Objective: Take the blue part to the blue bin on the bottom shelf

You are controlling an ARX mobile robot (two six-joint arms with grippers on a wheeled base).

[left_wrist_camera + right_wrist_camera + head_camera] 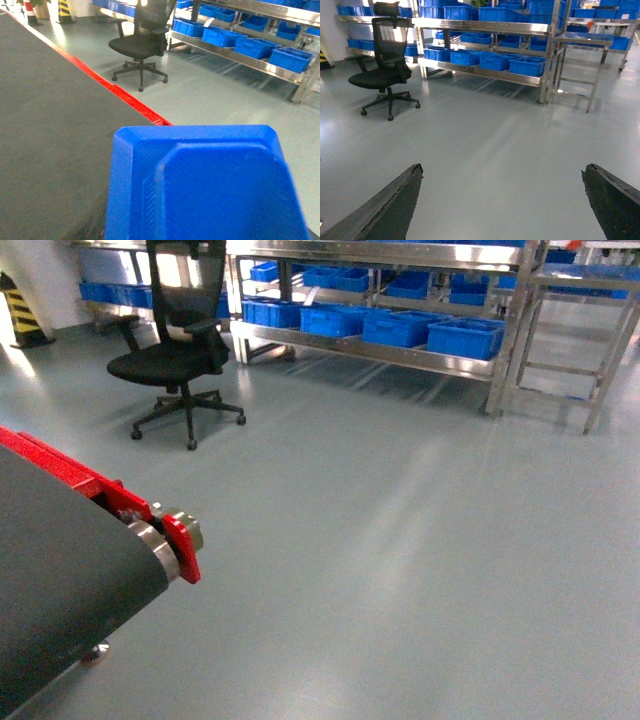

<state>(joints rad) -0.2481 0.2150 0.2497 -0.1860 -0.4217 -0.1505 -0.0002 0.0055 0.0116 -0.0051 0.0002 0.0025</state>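
The right gripper (502,200) hangs wide open above the floor (510,140); a blue part (205,185) hides the left one, perhaps held.

One office chair (175,350), four blue bins (400,327) on the bottom shelf (400,355).

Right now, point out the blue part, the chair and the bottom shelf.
blue part (210,185): left wrist view, on its raised centre panel.
chair (165,365): head view, on the seat.
bottom shelf (400,355): head view, on the steel front rail below the bins.
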